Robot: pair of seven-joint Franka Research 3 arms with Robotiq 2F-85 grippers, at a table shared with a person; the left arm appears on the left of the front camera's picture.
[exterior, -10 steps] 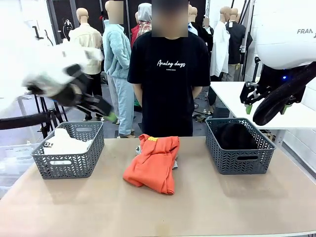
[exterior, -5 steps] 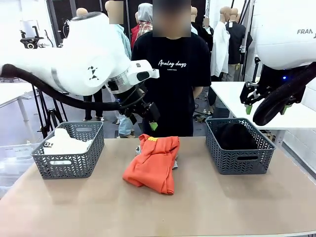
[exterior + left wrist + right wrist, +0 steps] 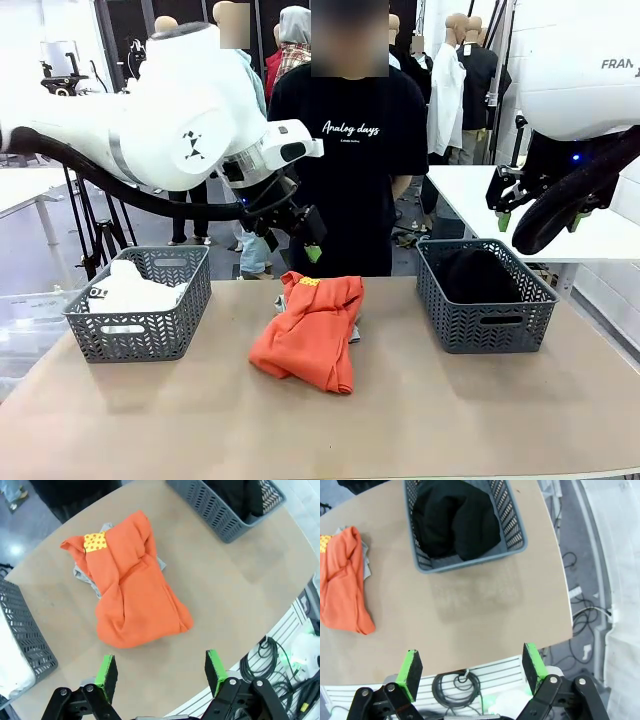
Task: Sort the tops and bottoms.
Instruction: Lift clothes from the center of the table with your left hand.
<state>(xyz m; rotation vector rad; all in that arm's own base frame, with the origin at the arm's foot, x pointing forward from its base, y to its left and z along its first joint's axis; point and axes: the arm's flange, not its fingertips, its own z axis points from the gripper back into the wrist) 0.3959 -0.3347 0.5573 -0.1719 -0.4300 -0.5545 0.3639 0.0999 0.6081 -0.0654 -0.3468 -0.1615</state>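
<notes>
A bright orange top (image 3: pixel 310 330) lies crumpled in the middle of the table, with a light grey top (image 3: pixel 81 575) peeking out from under it. A white top (image 3: pixel 128 288) lies in the left grey basket (image 3: pixel 140 335). My left gripper (image 3: pixel 295 245) hangs open and empty above the far end of the orange top (image 3: pixel 135 595), well clear of it. In its wrist view the left gripper (image 3: pixel 161 670) shows its green pads wide apart. My right gripper (image 3: pixel 540 222) is open and empty, high above the right side; its wrist view shows the right gripper (image 3: pixel 472 667) over the table's edge.
The right grey basket (image 3: pixel 485 325) holds a black garment (image 3: pixel 455 522). A person in a black T-shirt (image 3: pixel 345 170) stands at the far side, just behind the orange top. Bare tabletop lies in front of the pile and between the baskets.
My left arm has swung from over the left basket to the middle, above the orange top, and has barely moved in the last half second. The right arm has stayed still.
</notes>
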